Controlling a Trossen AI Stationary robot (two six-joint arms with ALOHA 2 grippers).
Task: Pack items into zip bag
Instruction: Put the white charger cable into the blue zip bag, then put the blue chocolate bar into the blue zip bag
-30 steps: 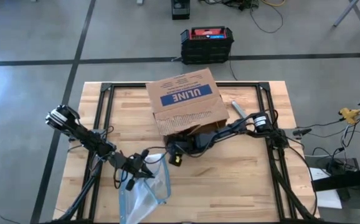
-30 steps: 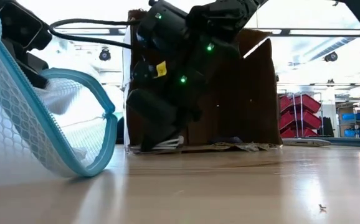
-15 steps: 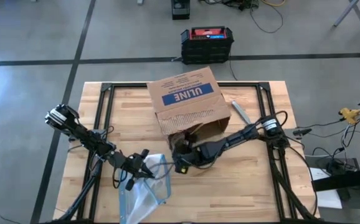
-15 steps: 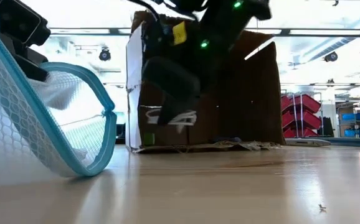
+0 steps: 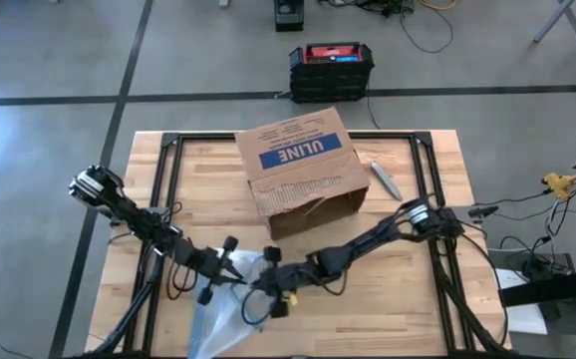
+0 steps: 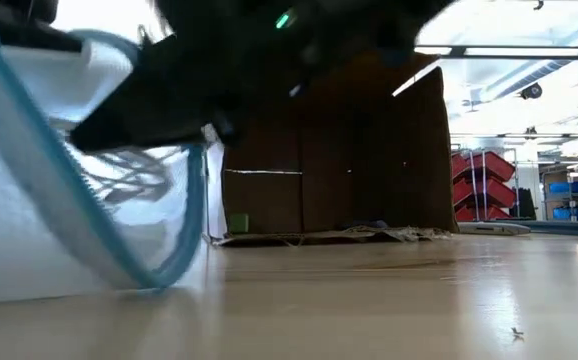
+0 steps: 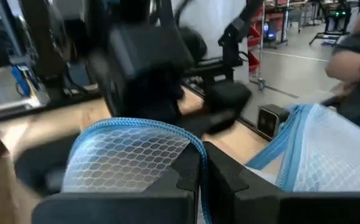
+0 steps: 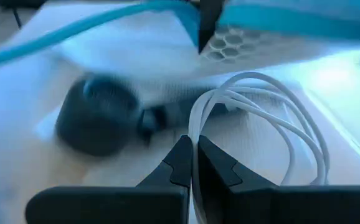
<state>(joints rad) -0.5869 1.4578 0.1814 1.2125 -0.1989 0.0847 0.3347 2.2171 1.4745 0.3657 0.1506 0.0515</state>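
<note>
The zip bag point(image 5: 223, 321) is clear with a honeycomb mesh and a blue zip edge. It lies near the table's near edge with its mouth raised and open. My left gripper point(image 5: 226, 267) point(image 7: 202, 155) is shut on that mouth edge. My right gripper point(image 5: 260, 285) point(image 8: 194, 144) reaches from the right into the bag's mouth and is shut on a coiled white cable point(image 8: 273, 118). A dark roundish item point(image 8: 96, 121) lies inside the bag, just beyond the fingers. In the low view, the dark right gripper point(image 6: 169, 90) pokes into the blue-rimmed mouth point(image 6: 194, 220). My left gripper pinches the bag's blue zip edge point(image 7: 186, 140) between its two fingers, coming from the table's left. It holds the mouth up and open while the bag's lower part point(image 5: 213, 334) lies on the table. My right gripper pinches the white cable where its strands gather point(image 8: 197, 118), reaching from the table's right into the bag's mouth. The cable's loops point(image 8: 292, 134) spread ahead of the fingers over the bag's inner wall.
The brown ULINE cardboard box point(image 5: 303, 170) point(image 6: 369, 150) lies on its side at the table's far middle, with its opening toward the near side. A small silvery strip point(image 5: 385, 179) lies to the right of it. A black case point(image 5: 331, 65) sits on the floor beyond the far edge.
My right gripper drew out of the box's opening, lifted a white cable clear of the table and swung it toward the near left into the bag's mouth. My left gripper kept hold of the zip edge, and the mouth stayed open.
</note>
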